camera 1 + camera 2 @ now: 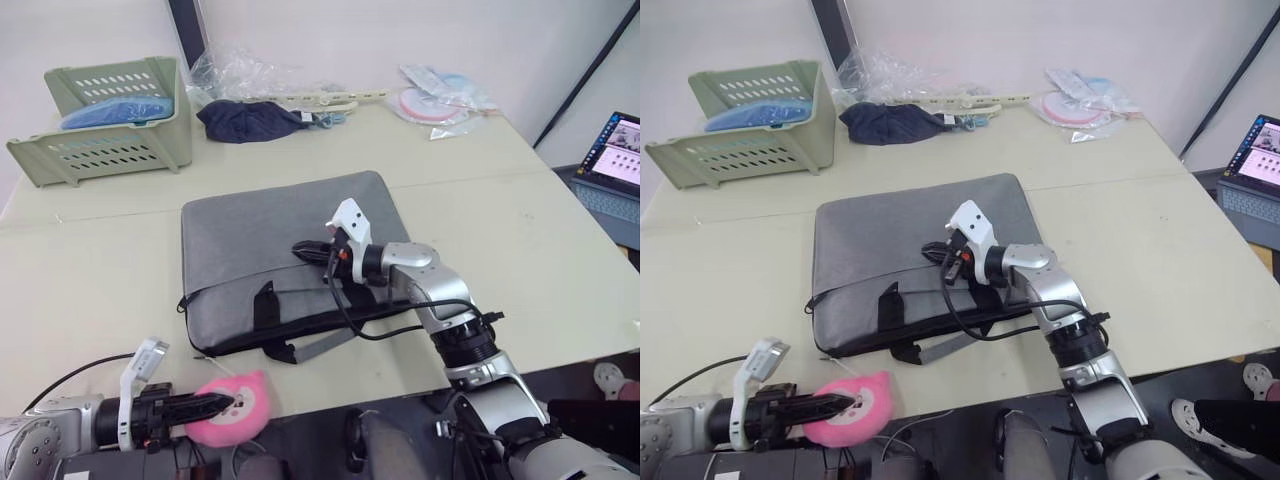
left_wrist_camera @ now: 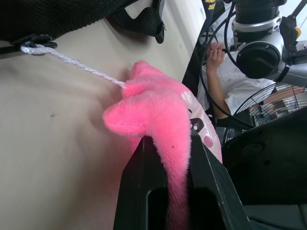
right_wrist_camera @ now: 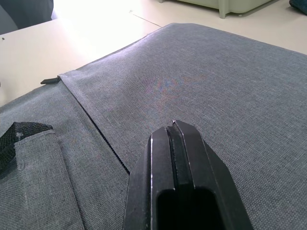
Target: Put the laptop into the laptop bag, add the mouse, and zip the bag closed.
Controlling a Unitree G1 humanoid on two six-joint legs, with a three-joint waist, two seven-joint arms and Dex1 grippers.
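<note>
While the flat grey fabric laptop bag (image 1: 290, 255) lies mid-frame on the table (image 1: 90, 280), right hand (image 3: 173, 125) rests pinched shut, pinning it; left hand (image 1: 215, 405) clamps the pink plush zipper-cord toy (image 1: 235, 410), lower left.

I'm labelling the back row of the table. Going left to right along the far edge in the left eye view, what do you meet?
Green basket → clear plastic bag → dark blue cloth → pink and white packets.
</note>
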